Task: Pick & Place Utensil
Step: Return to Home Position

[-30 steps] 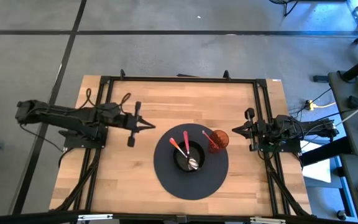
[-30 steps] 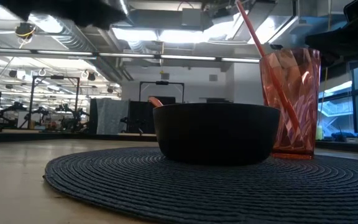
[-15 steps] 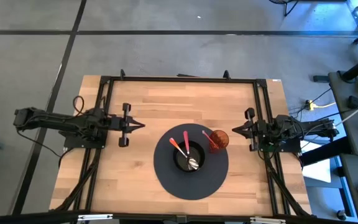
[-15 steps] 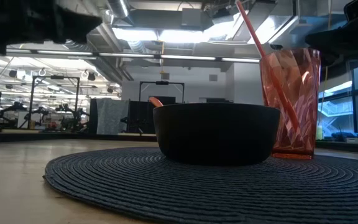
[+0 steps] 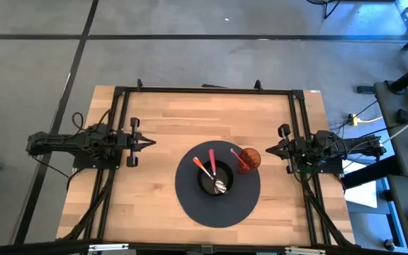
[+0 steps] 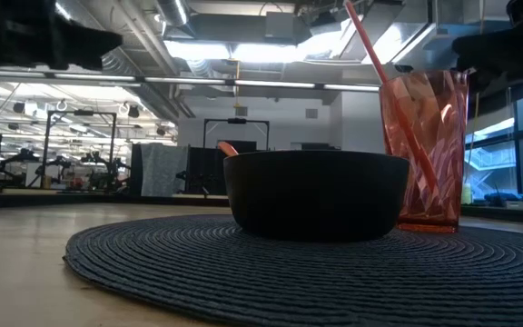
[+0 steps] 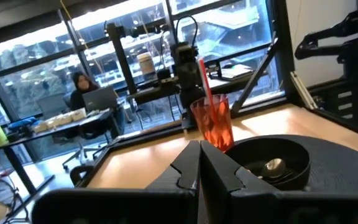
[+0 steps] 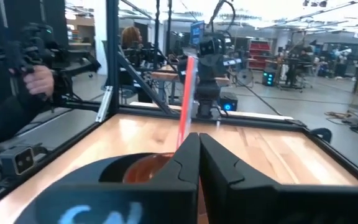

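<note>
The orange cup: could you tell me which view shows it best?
The low view: the orange cup shows in full side profile beside the bowl. The high view gives only its top; the left wrist view shows it smaller; in the right wrist view the right tool mostly hides it.

You are looking down on a light wooden table (image 5: 190, 120) edged by a black frame (image 5: 204, 90), standing on a grey floor (image 5: 190, 57) crossed by dark lines. A round dark woven mat (image 5: 192, 207) lies at the table's middle, toward the near edge. To the right stands a grey desk (image 5: 395, 99) with cables. Beyond the table, a person (image 7: 79, 93) sits at a laptop (image 7: 101, 98). Elsewhere in the room, another person's hand (image 8: 39, 78) grips a dark device.
</note>
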Controlling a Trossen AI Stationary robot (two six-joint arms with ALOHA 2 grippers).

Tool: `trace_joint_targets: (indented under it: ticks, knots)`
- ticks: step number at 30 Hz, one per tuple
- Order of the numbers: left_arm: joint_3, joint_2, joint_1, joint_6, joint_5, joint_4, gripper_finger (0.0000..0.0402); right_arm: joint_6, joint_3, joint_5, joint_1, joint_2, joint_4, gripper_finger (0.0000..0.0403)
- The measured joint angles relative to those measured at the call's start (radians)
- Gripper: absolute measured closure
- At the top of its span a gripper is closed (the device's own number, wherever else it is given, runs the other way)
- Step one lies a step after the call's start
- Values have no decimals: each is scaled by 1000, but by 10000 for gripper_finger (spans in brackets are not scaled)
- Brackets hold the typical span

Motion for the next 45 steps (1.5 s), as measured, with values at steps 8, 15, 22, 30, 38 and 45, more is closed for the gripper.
trace_joint_targets:
  ticks: [8,15,22,30,38,45]
  knots:
    - [-25,-128,-1,0,3,-127,398,-3,0,-32,0,0,0,400]
    - [-25,-128,-1,8,13,-154,398,-2,0,-18,0,0,-2,399]
    - [-25,-128,-1,0,32,-160,398,33,-27,54,-8,0,8,400]
    - [-25,-128,-1,1,19,-185,398,55,-31,67,-89,0,-8,400]
    - [-25,-128,0,3,2,-187,398,28,-63,-35,-162,0,3,400]
    - [-67,-120,1,32,-12,-162,398,43,-63,-47,-206,0,-2,400]
